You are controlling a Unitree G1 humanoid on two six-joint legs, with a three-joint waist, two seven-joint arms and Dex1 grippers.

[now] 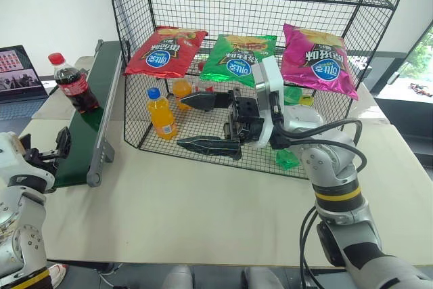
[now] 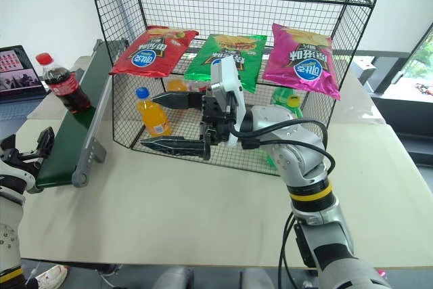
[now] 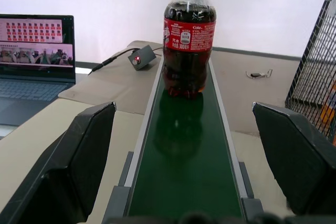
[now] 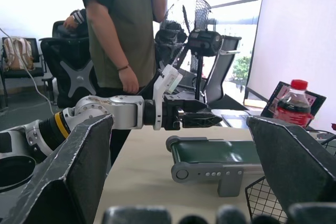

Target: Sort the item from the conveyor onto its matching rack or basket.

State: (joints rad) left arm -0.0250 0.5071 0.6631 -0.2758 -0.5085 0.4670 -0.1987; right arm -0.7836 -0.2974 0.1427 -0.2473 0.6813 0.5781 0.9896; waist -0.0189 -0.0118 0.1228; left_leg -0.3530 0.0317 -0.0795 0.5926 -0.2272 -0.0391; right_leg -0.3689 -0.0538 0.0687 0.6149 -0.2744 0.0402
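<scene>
We see the cola bottle [image 1: 71,83] upright mid-conveyor [image 1: 91,109], clear belt before our spread left tool [image 1: 49,150]; right tool [image 1: 196,123] spread, level before the rack [image 1: 257,5].

The cola bottle [image 3: 188,40] is clear glossy plastic with a shiny red label, standing on the conveyor [image 3: 185,156], whose smooth dark green belt reflects it between grey metal rails. The rack [image 1: 257,5] is black wire mesh, the chip bags [image 1: 240,57] glossy foil, and the tabletop [image 1: 203,214] matt beige.
</scene>
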